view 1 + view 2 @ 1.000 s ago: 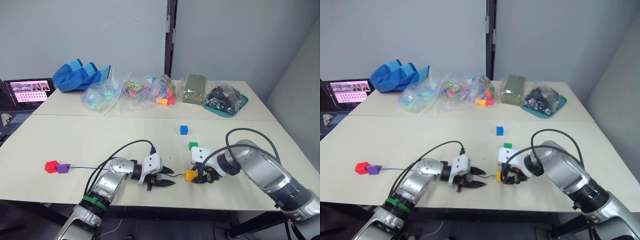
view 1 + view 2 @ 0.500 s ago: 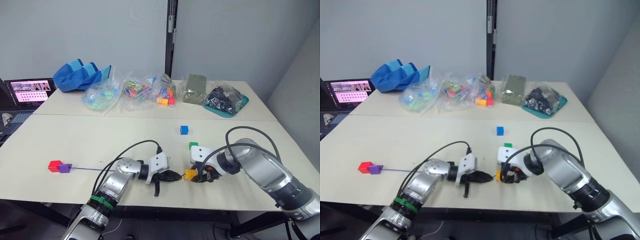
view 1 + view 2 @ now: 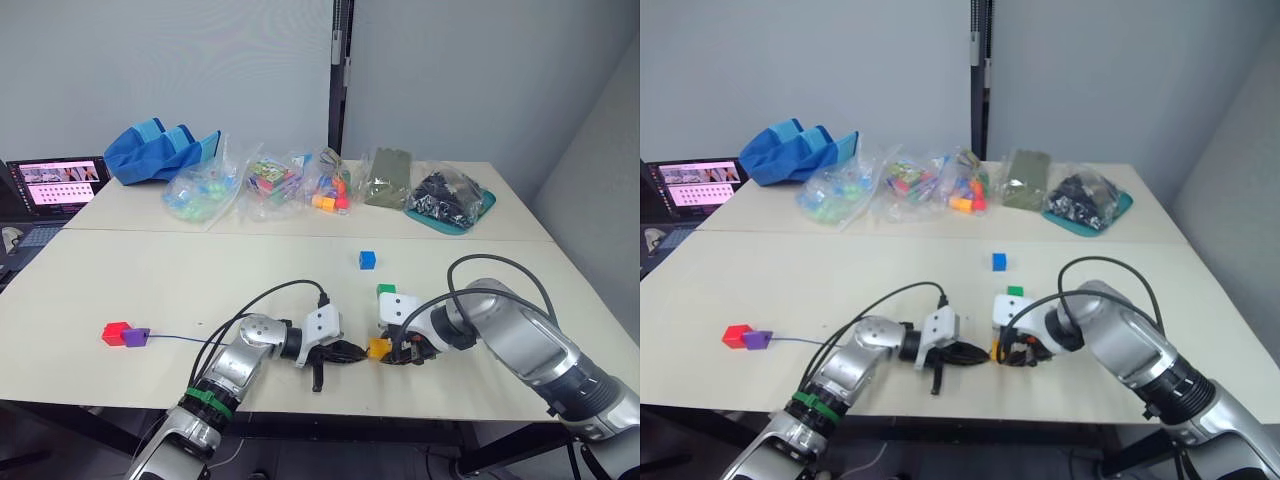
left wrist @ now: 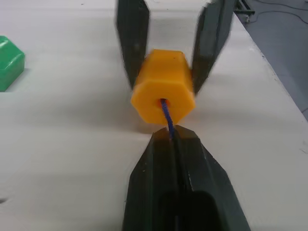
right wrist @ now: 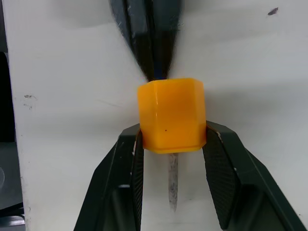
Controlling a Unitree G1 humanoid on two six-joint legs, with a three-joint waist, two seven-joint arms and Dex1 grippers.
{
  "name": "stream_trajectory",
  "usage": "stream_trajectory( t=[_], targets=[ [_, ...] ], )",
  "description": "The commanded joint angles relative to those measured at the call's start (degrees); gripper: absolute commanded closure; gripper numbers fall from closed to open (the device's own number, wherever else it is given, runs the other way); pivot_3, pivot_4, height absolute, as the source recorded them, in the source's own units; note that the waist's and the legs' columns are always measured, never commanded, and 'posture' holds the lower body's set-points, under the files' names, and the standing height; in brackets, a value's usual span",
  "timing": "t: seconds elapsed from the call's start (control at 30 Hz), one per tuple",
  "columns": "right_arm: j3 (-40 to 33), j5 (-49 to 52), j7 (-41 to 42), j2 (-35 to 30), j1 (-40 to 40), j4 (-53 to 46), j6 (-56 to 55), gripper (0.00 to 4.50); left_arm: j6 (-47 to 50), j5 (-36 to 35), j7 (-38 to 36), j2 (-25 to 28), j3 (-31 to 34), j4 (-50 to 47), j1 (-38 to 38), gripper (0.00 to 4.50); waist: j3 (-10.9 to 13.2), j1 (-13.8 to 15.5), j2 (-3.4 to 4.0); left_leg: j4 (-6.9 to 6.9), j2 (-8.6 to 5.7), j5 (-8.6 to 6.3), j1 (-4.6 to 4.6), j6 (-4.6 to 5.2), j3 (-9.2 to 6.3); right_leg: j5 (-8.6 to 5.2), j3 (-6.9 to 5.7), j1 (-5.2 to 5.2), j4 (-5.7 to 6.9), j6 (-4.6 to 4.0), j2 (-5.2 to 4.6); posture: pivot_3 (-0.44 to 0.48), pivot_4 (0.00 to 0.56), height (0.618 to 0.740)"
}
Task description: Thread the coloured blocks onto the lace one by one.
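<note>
The yellow-orange block (image 4: 163, 91) is clamped in the right hand (image 5: 172, 144) near the desk's (image 3: 200, 280) front edge, its bore facing left, where the lace (image 4: 167, 118), pinched by the closed left hand (image 4: 175, 144), is entered along that axis.

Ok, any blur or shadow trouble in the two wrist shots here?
Left wrist view: the orange block and cord are sharp; the right end effector behind is slightly soft. Right wrist view: the block is crisp, the left end effector beyond it is blurred, and the cord's pale tip looks faint against the white table.
</note>
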Motion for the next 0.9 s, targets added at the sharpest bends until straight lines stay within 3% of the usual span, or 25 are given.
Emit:
stream_trajectory(
  t=[0.03,0.33,0.4,0.47,0.67,0.9],
  targets=[
    [0.0,-0.3,-0.2,-0.2,-0.1,-1.2,-0.9,3.24,-0.4,-0.8,0.0,0.2,1.0,-1.6,-0.4,3.02,0.0,0.0,0.0,0.0,0.0,0.0,0.0,0.0,0.0,0.0,0.0,0.0,0.0,0.0,0.0,0.0,0.15,0.74],
    [0.3,0.0,-1.0,0.0,0.6,-1.0,-0.6,3.24,0.8,-2.1,-1.9,0.6,0.7,-2.6,0.6,0.04,0.0,0.0,0.0,0.0,0.0,0.0,0.0,0.0,0.0,0.0,0.0,0.0,0.0,0.0,0.0,0.0,0.15,0.74],
    [0.2,0.3,-1.0,0.0,0.6,-1.2,-0.2,3.24,1.4,-2.5,-2.2,0.1,0.5,-3.1,0.6,0.0,0.0,0.0,0.0,0.0,0.0,0.0,0.0,0.0,0.0,0.0,0.0,0.0,0.0,0.0,0.0,0.0,0.15,0.74],
    [0.0,0.7,-1.1,-0.2,0.6,-1.5,0.1,2.12,0.8,-2.0,-1.8,-0.4,0.2,-3.0,0.4,0.0,0.0,0.0,0.0,0.0,0.0,0.0,0.0,0.0,0.0,0.0,0.0,0.0,0.0,0.0,0.0,0.0,0.15,0.74],
    [-1.9,1.0,-1.3,-2.3,0.6,-2.4,0.7,0.14,-1.9,0.5,-1.6,-0.7,-1.5,-1.4,-0.3,0.0,0.0,0.0,0.0,0.01,0.0,0.0,0.0,0.0,0.0,0.0,0.0,0.0,0.0,0.0,0.0,0.0,0.15,0.74],
    [-5.8,3.0,-1.2,-6.8,2.5,-4.8,2.6,0.01,-3.7,1.0,-1.0,-2.6,-2.0,0.5,-1.4,0.0,0.0,0.1,0.0,0.01,0.0,0.0,-0.01,0.0,0.0,0.0,0.0,0.01,-0.01,0.0,0.0,0.0,0.15,0.74]
  ],
)
